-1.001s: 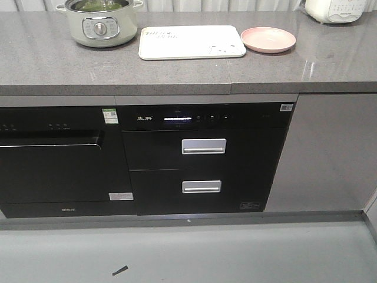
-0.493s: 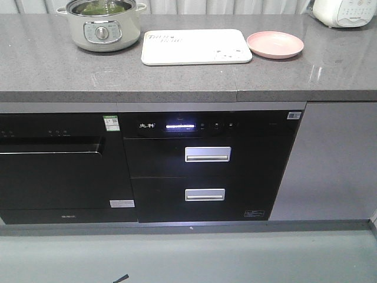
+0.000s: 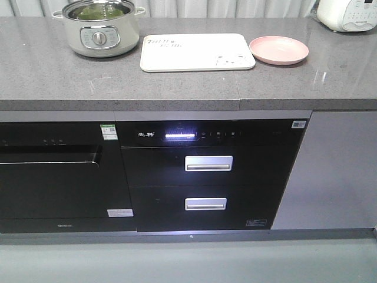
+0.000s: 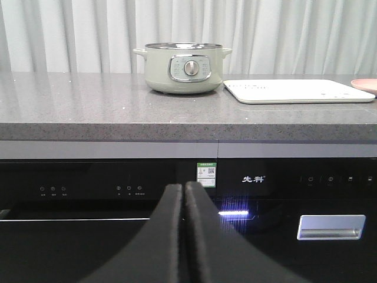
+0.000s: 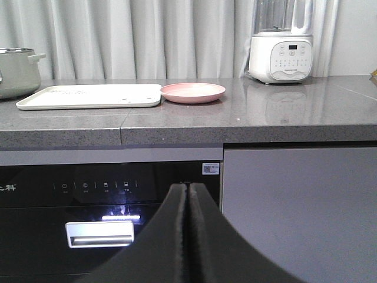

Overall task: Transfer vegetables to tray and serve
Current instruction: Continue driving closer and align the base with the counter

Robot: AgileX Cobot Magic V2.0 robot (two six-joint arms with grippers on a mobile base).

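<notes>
The cream tray (image 3: 197, 52) lies on the grey counter, bare; it also shows in the left wrist view as the tray (image 4: 297, 91) and in the right wrist view as the tray (image 5: 88, 96). Green vegetables (image 3: 97, 12) sit inside a pale green pot (image 3: 100, 30) to the tray's left, under a glass lid. A pink plate (image 3: 278, 49) rests at the tray's right. My left gripper (image 4: 183, 188) is shut with nothing in it, above counter height facing the black appliances. My right gripper (image 5: 188, 188) is likewise shut and holds nothing.
Black built-in appliances (image 3: 206, 171) with silver drawer handles (image 3: 208, 163) fill the cabinet front under the counter edge (image 3: 177, 105). A white blender base (image 5: 281, 56) stands at the counter's far right. A grey cabinet panel (image 3: 341, 171) is at the right. Curtains hang behind.
The front view has shifted: the counter and appliances sit lower and slightly larger in frame, and the floor strip has shrunk, so the base has moved closer to the counter.
</notes>
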